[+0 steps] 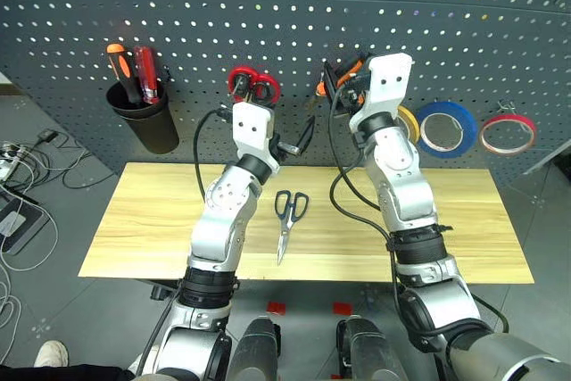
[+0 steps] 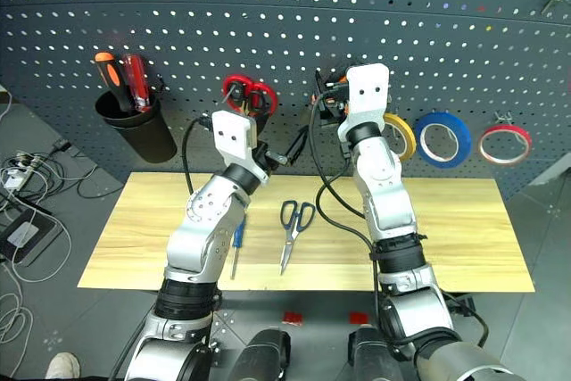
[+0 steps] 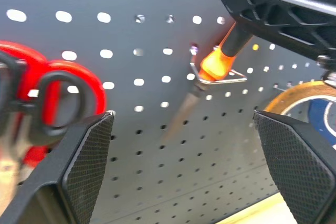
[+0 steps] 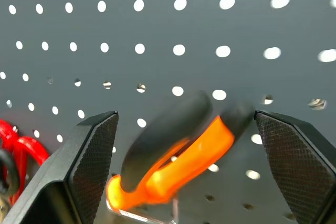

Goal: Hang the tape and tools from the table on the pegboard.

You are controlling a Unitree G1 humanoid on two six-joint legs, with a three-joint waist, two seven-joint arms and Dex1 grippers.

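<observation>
The long-nose pliers (image 4: 178,161) hang on a metal hook of the dark grey pegboard (image 1: 268,6). My right gripper (image 4: 186,124) is open, with its fingers on either side of the orange-and-black handles and apart from them. My left gripper (image 3: 184,124) is also open and empty, facing the pegboard between the red scissors and the pliers (image 3: 216,62). The yellow-tan tape (image 1: 409,122) hangs on the board, partly hidden behind my right arm. Dark-handled scissors (image 1: 290,213) lie on the wooden table (image 1: 143,229). The blue-handled screwdriver (image 2: 236,243) lies beside my left arm.
Red-handled scissors (image 1: 253,86) hang left of the pliers. A black cup (image 1: 145,118) with orange and red screwdrivers hangs at the far left. A blue roll (image 1: 446,128) and a thin red roll (image 1: 507,134) hang to the right of the tape. Cables lie on the floor at left.
</observation>
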